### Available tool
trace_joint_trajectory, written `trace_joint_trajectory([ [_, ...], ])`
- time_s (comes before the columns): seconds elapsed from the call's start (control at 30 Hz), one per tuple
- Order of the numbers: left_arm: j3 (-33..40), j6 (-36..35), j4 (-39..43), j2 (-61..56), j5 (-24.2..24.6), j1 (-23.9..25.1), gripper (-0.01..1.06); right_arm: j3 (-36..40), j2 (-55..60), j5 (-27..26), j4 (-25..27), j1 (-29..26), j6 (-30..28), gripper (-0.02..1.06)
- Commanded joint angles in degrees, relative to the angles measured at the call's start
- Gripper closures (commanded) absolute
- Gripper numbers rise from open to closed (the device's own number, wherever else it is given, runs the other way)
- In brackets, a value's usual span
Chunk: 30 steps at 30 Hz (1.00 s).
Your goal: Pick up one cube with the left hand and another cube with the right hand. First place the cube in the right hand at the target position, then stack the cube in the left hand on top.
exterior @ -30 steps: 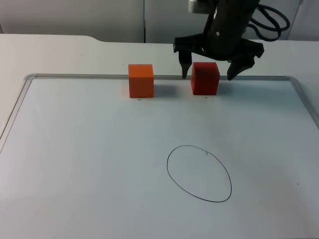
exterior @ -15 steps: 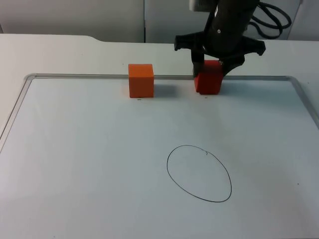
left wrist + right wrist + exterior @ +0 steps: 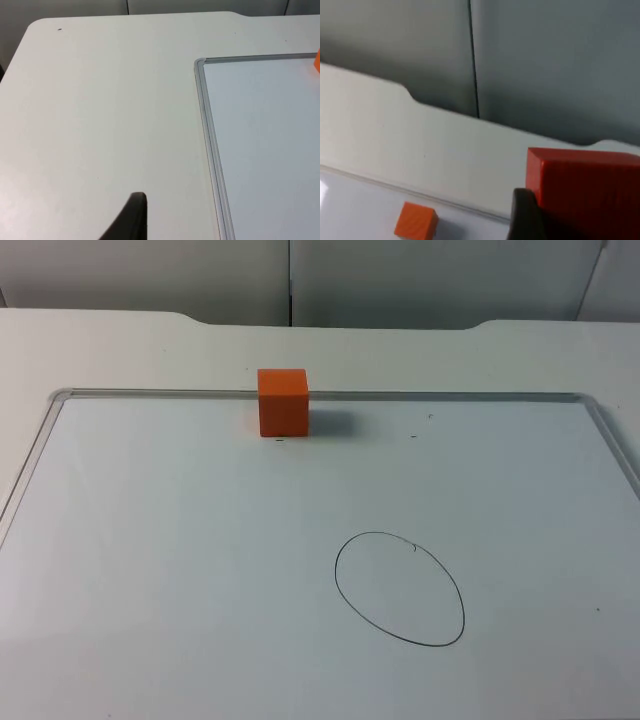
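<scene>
On the counter [image 3: 120, 350] we see a whiteboard [image 3: 200, 570] with a drawn oval [image 3: 399, 588] marking the target. An orange cube [image 3: 283, 401] stands at the board's far edge, well apart from the oval; we also see it in the right wrist view [image 3: 416, 220] and, as an orange sliver, in the left wrist view [image 3: 317, 61]. The right pincer [image 3: 560, 220] is raised above the counter and gripping a red cube [image 3: 585, 192], with one dark finger [image 3: 522, 215] pressed against the cube's side. The left pincer [image 3: 131, 220] waits over bare counter beside the board's corner; we cannot tell whether it is open or closed.
</scene>
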Motion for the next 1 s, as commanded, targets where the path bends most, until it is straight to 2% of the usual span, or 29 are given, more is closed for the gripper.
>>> trace_joint_trajectory([
  [0.0,0.38,0.0,-0.34,-0.2,-0.64,-0.08,0.0,7.0,-11.92,0.73,-2.01,0.29,-0.93,1.05],
  [0.03,0.38,0.0,-0.34,-0.2,-0.64,-0.08,0.0,7.0,-11.92,0.73,-2.01,0.29,-0.93,1.05],
  [0.07,0.38,0.0,-0.34,-0.2,-0.64,-0.31,0.0,10.78,-15.82,0.09,-2.46,0.29,-0.93,1.05],
  [0.17,0.38,0.0,-0.34,-0.2,-0.64,-0.67,0.0,26.0,-29.89,-0.79,-8.02,0.29,0.2,1.05],
  [0.2,0.38,0.0,-0.34,-0.2,-0.64,-0.67,0.0,26.0,-29.89,-0.79,-8.02,0.29,0.2,1.05],
  [0.23,0.38,0.0,-0.34,-0.2,-0.64,-0.67,0.0,34.61,-36.14,-2.21,-10.46,0.29,1.64,1.05],
  [0.27,0.38,0.0,-0.34,-0.2,-0.64,-0.67,0.0,39.97,-40.72,-3.21,-11.45,0.29,1.75,1.05],
  [0.33,0.38,0.0,-0.75,-0.2,-0.64,-1.28,0.0,48.69,-48.65,-4.7,-11.59,0.29,3.15,1.05],
  [0.37,0.38,0.0,-0.75,-0.2,-0.64,-1.28,0.0,48.69,-48.65,-4.7,-11.59,0.29,3.15,1.05],
  [0.43,0.38,0.0,-1.58,-0.2,-0.75,-1.5,0.0,56.66,-56.64,-5.71,-11.03,0.29,4.22,1.05],
  [0.5,0.38,0.0,-2.66,-0.2,-0.76,-1.5,0.0,59.51,-59.58,-5.95,-10.76,0.29,4.97,1.05],
  [0.57,0.38,1.57,-5.41,-0.2,-1.07,-1.5,0.0,66.54,-67.85,-5.95,-10.32,0.29,6.07,1.05],
  [0.67,-0.32,4.17,-8.03,-0.2,-1.93,-1.5,0.0,70.32,-72.72,-5.6,-8.64,0.29,6.07,1.05],
  [0.77,-2.59,7.59,-14.19,3.07,-6.45,-1.5,0.0,73.84,-77.49,-4.1,-7.34,0.29,6.07,1.05],
  [0.9,-5.63,11.38,-19.46,7.85,-10.5,-1.5,0.0,74.64,-78.97,-2.47,-7.34,0.29,5.39,1.05],
  [0.97,-7.61,15.65,-23.9,11.17,-12.44,-1.5,0.0,74.64,-78.96,-2.13,-6.68,0.29,3.93,1.05],
])
